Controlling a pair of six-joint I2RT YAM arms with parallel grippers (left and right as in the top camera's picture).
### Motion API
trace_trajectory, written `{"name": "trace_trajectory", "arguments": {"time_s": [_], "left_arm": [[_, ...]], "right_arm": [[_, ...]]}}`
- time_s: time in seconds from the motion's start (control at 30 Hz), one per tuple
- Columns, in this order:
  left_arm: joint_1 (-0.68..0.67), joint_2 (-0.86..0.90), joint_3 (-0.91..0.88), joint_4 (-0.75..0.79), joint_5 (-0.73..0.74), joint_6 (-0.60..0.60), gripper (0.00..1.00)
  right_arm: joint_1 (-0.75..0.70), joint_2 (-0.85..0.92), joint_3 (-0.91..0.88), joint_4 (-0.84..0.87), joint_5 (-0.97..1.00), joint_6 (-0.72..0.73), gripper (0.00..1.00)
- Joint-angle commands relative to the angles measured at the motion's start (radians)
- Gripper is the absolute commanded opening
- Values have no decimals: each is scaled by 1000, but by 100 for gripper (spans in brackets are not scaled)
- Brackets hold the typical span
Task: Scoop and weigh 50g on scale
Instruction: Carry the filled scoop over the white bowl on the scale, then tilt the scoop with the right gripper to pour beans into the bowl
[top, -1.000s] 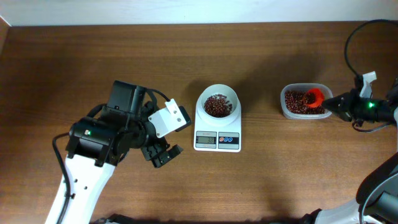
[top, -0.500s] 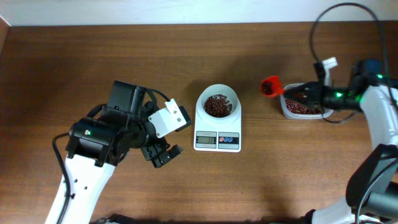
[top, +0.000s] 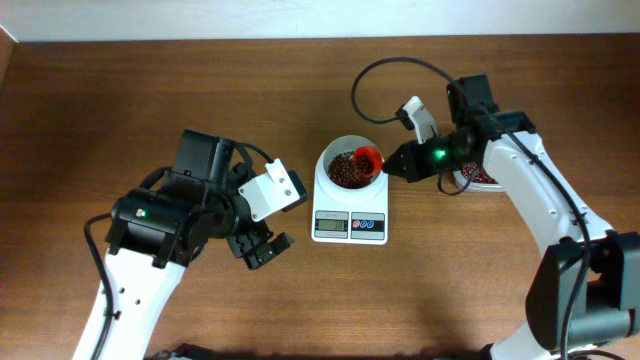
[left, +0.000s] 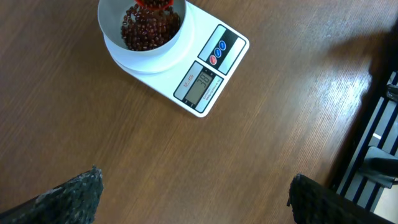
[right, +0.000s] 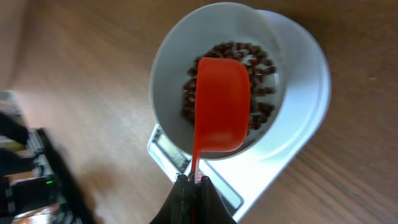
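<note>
While the left arm hangs over bare wood, the overhead view shows the scale (top: 349, 212) at the middle of the desk (top: 300, 80), its white bowl (top: 349, 165) holding red beans (top: 345, 172). The right fingers (top: 393, 163) are pinched shut on the handle of a red scoop (top: 368, 157), whose cup hangs over the bowl's right rim. The left fingers (top: 258, 250) stand spread wide and hold nothing, near the scale's left side. A clear tub (top: 482, 178) of beans sits further right, partly hidden behind the right arm. From the left wrist, the scale (left: 186, 68) lies slantwise at the top of the frame, its display (left: 198, 87) showing about 38 and its buttons (left: 219, 53) just beside. The two dark fingertips (left: 71, 196) sit far apart, with only desk between them. From the right wrist, the scoop (right: 221, 106) covers the middle of the bowl (right: 168, 62), beans showing around it, and the fingers (right: 189, 193) clamp its thin handle.
</note>
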Motion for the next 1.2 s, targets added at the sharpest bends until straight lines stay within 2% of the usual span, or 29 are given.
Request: {"name": "trace_trajectory", "arguments": {"time_s": [0.0,0.17,0.2,0.27,0.33,0.37,0.43,0.5,0.53,0.57,0.6,0.87,1.07,1.13,1.17], "left_arm": [[4,1,15,-1,14,9,99],[4,1,15,-1,14,9,99],[4,1,15,-1,14,9,99],[4,1,15,-1,14,9,99],[4,1,15,-1,14,8,99],[4,1,15,-1,14,9,99],[4,1,15,-1,14,9,99],[4,1,15,-1,14,9,99],[4,1,15,-1,14,9,99],[4,1,15,-1,14,8,99],[4,1,15,-1,14,9,99],[4,1,15,-1,14,9,99],[4,1,15,-1,14,9,99],[4,1,15,-1,14,9,99],[4,1,15,-1,14,9,99]], "right_arm": [[28,-3,55,2,64,-27,4],[53,-10,80,-10,77,-103,4],[53,-10,80,-14,136,-47,4],[53,-11,86,-46,41,-140,4],[53,-11,89,-38,82,-80,4],[55,-11,91,-55,-27,-182,4],[53,-11,92,-28,123,-62,4],[54,-11,95,-53,35,-140,4],[53,-11,95,-38,123,-47,4],[55,-13,97,-47,-21,-152,4],[55,-13,98,-35,-40,-160,4],[53,-13,98,-36,-37,-160,4],[53,-13,98,-32,-10,-161,4],[60,-14,98,-78,-16,-300,4],[60,-14,98,-53,98,-229,4]]}}
